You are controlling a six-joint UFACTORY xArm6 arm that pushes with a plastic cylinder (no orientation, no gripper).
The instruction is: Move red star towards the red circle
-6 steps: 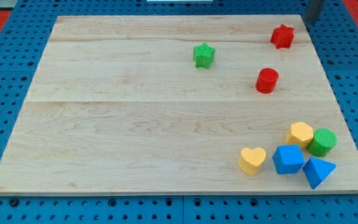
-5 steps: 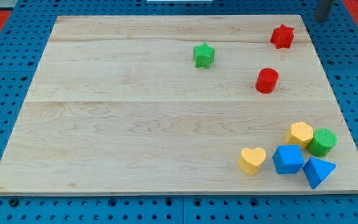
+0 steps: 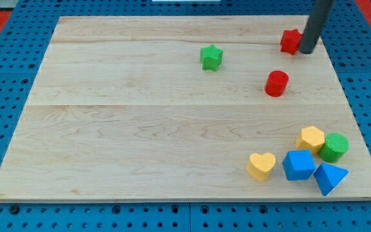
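Altogether two red blocks [image 3: 291, 40], eight blocks

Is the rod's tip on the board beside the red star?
Yes: my tip is down on the board, at the red star's right edge.

Dark rod upright, my tip [image 3: 307, 51] down (top right)

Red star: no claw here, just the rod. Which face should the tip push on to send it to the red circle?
Push the red star on its upper right face. The red circle lies below it and slightly to the view's left, so contact belongs on the far side. My tip sits against the star's right edge, so shifting it upward first seems wise.
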